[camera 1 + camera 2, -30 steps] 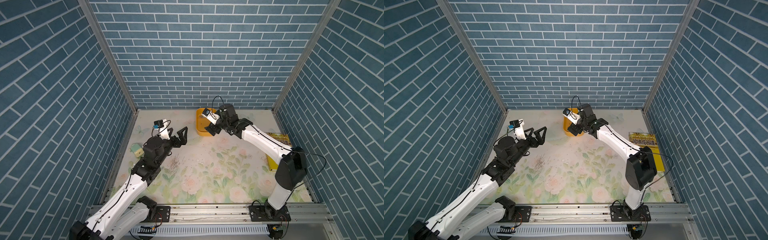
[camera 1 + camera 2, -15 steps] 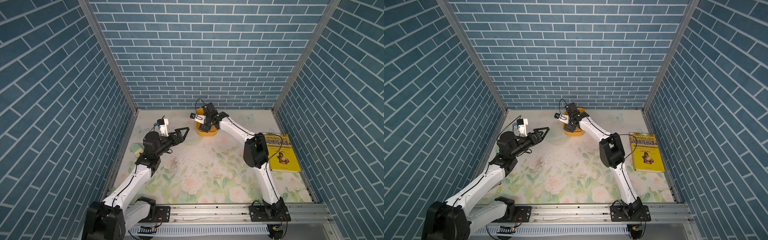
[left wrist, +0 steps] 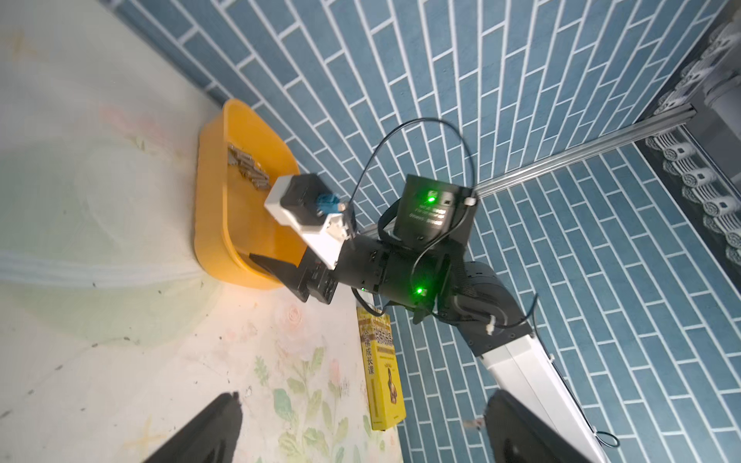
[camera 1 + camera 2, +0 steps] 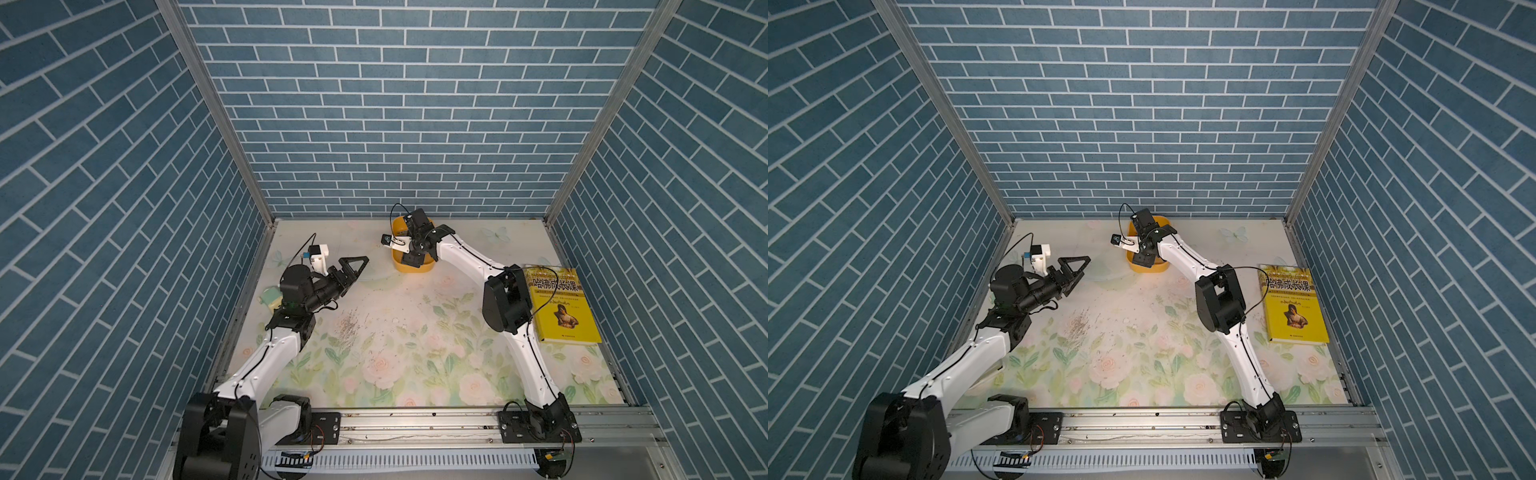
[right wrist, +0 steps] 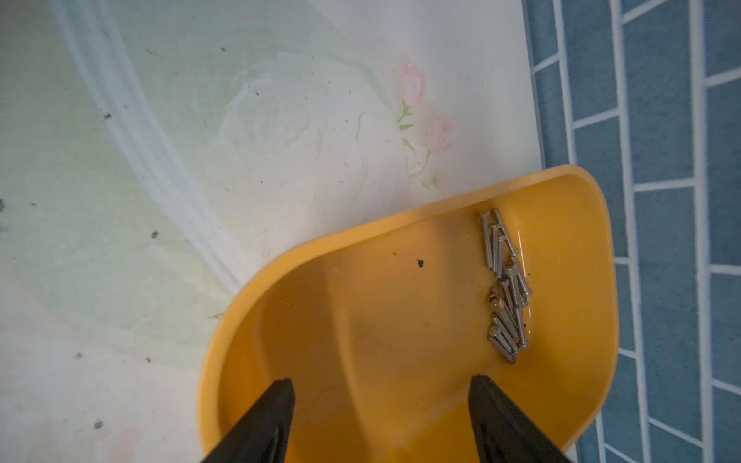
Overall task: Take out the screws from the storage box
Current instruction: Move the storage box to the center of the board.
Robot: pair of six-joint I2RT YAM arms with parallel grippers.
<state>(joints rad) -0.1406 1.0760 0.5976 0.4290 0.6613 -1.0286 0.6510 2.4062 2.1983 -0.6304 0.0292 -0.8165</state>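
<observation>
Two black fingers of the right gripper (image 5: 383,383) stand apart with nothing between them, hanging over the bare floor of the storage box (image 5: 401,340). Whether the tips touch that floor cannot be told. The screws (image 5: 507,288) lie inside the box in one loose heap, mostly side by side. They sit against the side wall that is nearest the brick wall (image 5: 661,160), well apart from both fingers. In the left wrist view the same heap (image 3: 246,166) shows in the far end of the box, beyond the right arm's wrist camera.

In both top views the yellow-orange box (image 4: 409,270) (image 4: 1144,269) stands at the back of the floral mat (image 4: 415,353), close to the rear wall, with the right wrist bent down over it.

The left gripper (image 4: 355,265) is spread wide and empty, raised above the mat to the left of the box and pointing towards it, not touching it. A mint-green pencil sharpener (image 4: 271,297) sits just beside the left arm near the mat's left edge. A yellow book (image 4: 561,307) lies flat at the right edge, beside the right arm's elbow.
</observation>
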